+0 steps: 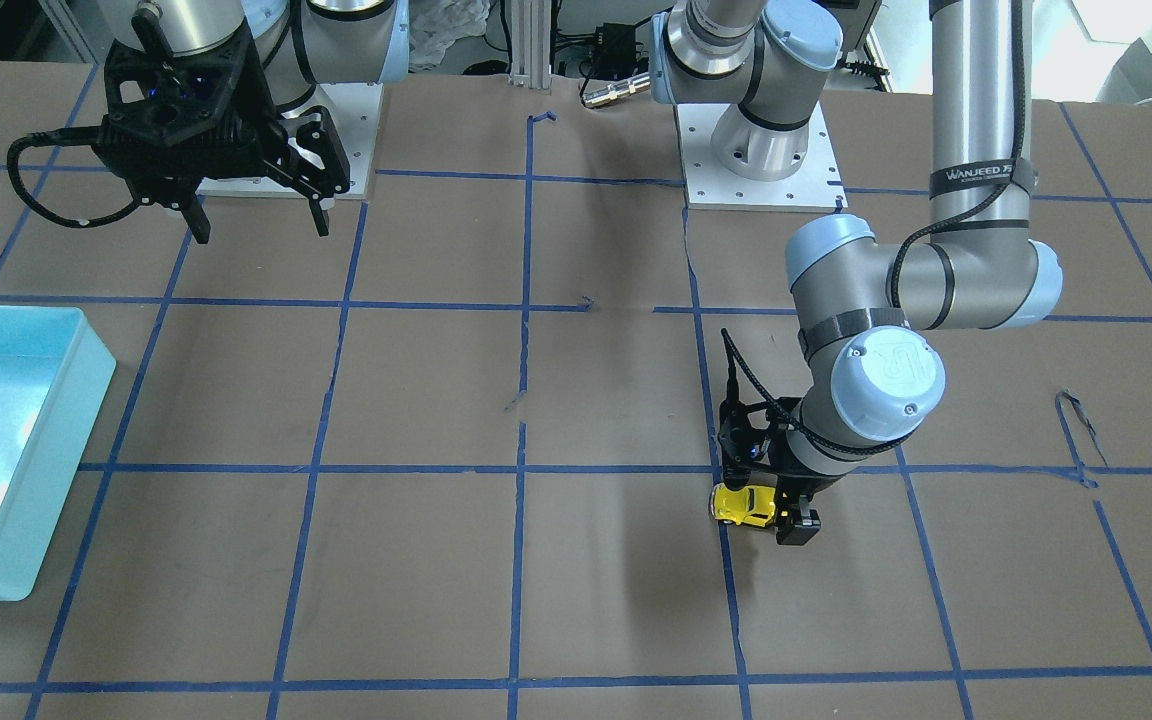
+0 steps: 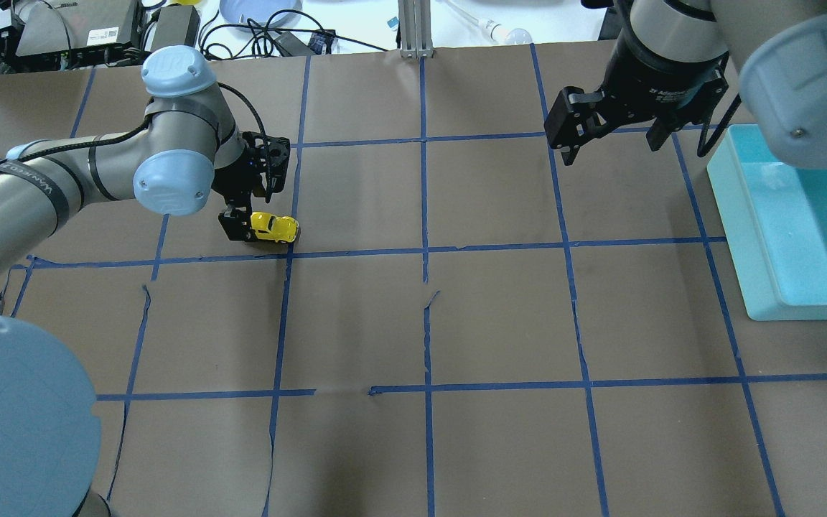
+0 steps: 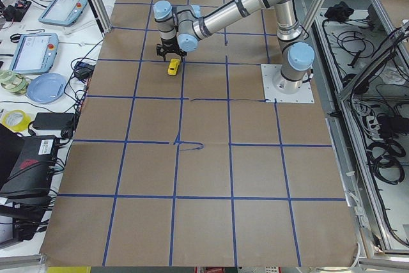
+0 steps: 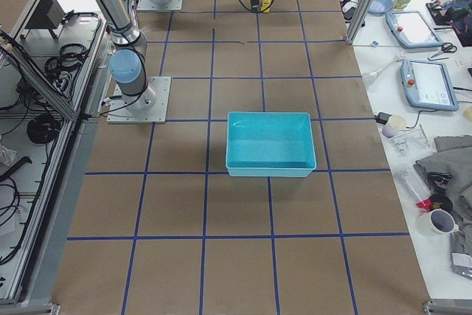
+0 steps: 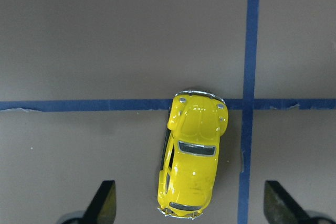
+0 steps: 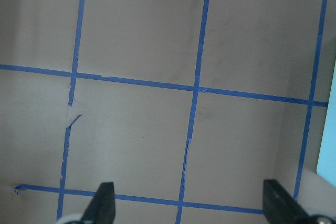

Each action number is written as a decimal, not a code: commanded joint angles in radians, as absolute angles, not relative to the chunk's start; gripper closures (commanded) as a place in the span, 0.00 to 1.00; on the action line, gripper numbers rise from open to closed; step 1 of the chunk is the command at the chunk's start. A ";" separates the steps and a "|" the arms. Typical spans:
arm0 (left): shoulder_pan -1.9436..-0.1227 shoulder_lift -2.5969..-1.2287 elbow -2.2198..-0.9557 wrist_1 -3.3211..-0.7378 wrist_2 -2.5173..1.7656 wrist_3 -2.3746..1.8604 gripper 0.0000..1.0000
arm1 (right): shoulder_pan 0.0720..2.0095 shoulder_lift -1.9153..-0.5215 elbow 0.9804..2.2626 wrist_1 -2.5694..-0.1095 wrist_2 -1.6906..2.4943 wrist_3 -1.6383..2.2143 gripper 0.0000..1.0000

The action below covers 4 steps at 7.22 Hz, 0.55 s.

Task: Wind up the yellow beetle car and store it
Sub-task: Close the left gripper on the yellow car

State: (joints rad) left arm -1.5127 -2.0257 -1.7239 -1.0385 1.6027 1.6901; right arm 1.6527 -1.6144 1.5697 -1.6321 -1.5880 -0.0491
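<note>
Toward the left edge of the desk (image 2: 500,316), the yellow beetle car (image 5: 191,161) stands on its wheels between the left jaws, spread wide and touching nothing. It lies slightly askew, so closing may twist its glossy body or let it roll out. Near the teal bin (image 2: 726,215) at the right edge, the right jaws hang parted and empty. Blue tape grids the desk, and its loose ends (image 2: 428,301) could snag wheels; cluttered benches (image 3: 77,36) flank it.

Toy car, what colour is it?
The car is glossy bright yellow with dark windows; the left wrist view shows it best.
</note>
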 commanded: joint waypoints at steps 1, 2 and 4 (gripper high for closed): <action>-1.511 -2.045 -1.744 -0.949 1.598 1.778 0.06 | 1.652 -1.614 1.572 -1.632 -1.588 -0.048 0.00; -1.511 -2.055 -1.746 -0.887 1.603 1.795 0.06 | 1.654 -1.615 1.572 -1.632 -1.589 -0.049 0.00; -1.511 -2.059 -1.752 -0.891 1.595 1.792 0.14 | 1.654 -1.614 1.572 -1.632 -1.586 -0.049 0.00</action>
